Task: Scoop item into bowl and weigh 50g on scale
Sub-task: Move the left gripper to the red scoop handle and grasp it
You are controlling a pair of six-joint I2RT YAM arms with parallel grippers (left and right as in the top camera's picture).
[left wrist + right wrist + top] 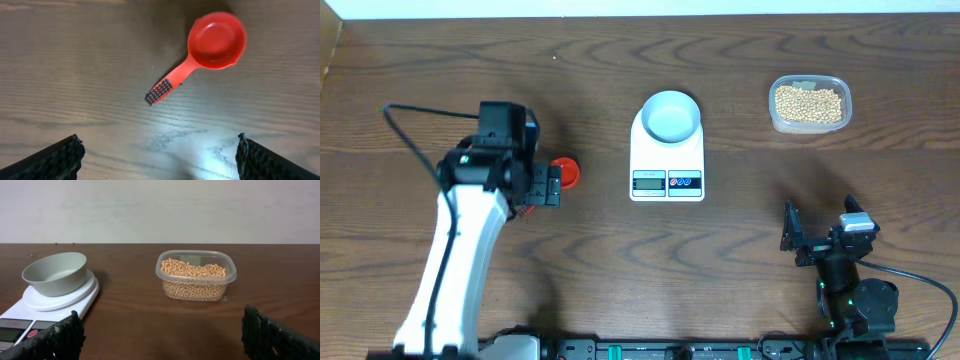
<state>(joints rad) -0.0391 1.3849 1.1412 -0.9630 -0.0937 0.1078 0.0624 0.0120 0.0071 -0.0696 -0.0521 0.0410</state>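
Over the red scoop (215, 41), left jaws gape, touching nothing (right jaws gape too).

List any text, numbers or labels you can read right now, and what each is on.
No text is readable.
The scale, display: digits too small to read.
Its buttons: markings blurred.
The bowl, tub, red scoop: no text seen.
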